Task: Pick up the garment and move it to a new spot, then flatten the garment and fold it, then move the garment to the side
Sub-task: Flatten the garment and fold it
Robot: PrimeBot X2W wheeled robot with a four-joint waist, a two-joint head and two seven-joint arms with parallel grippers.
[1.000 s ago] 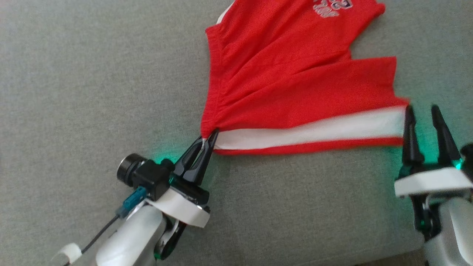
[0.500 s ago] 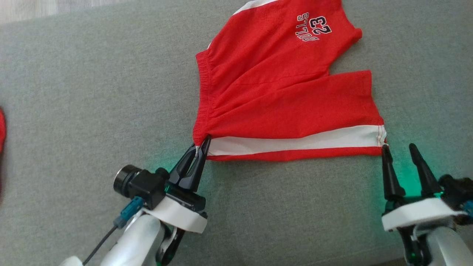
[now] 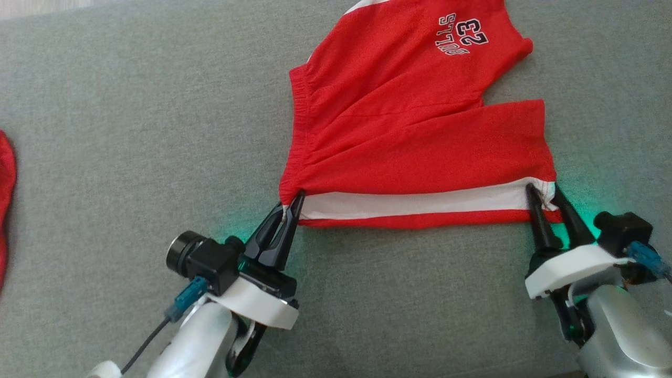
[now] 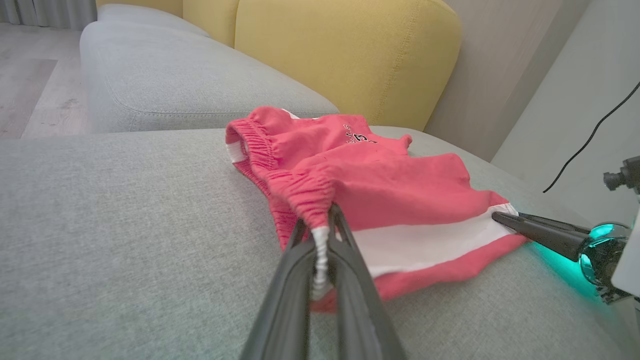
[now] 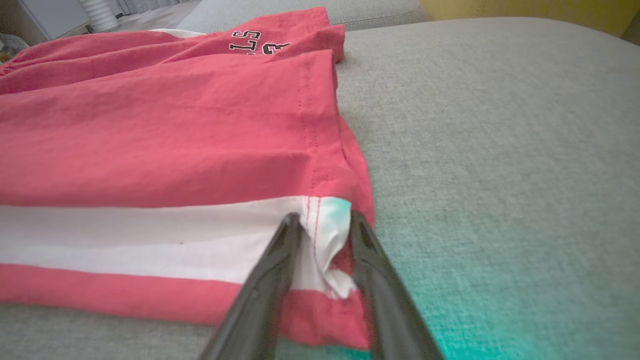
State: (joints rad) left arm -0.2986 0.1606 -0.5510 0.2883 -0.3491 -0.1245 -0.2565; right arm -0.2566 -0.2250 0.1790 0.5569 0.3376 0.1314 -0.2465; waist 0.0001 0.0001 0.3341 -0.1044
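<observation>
left gripper (image 3: 295, 200) clamped on shorts (image 3: 409, 136) waistband corner, right gripper (image 3: 543, 189) fingers apart, straddling hem corner

A grey sofa seat (image 3: 131, 131) carries everything. Red shorts (image 3: 409, 136) with a white side stripe lie spread on it, creased, with the waistband to the left and the leg hems to the right. Another red cloth (image 3: 5, 178) lies far to the left, well apart.

garment (image 3: 399, 131): top cut off | red cloth (image 3: 5, 205): mostly past left edge
</observation>
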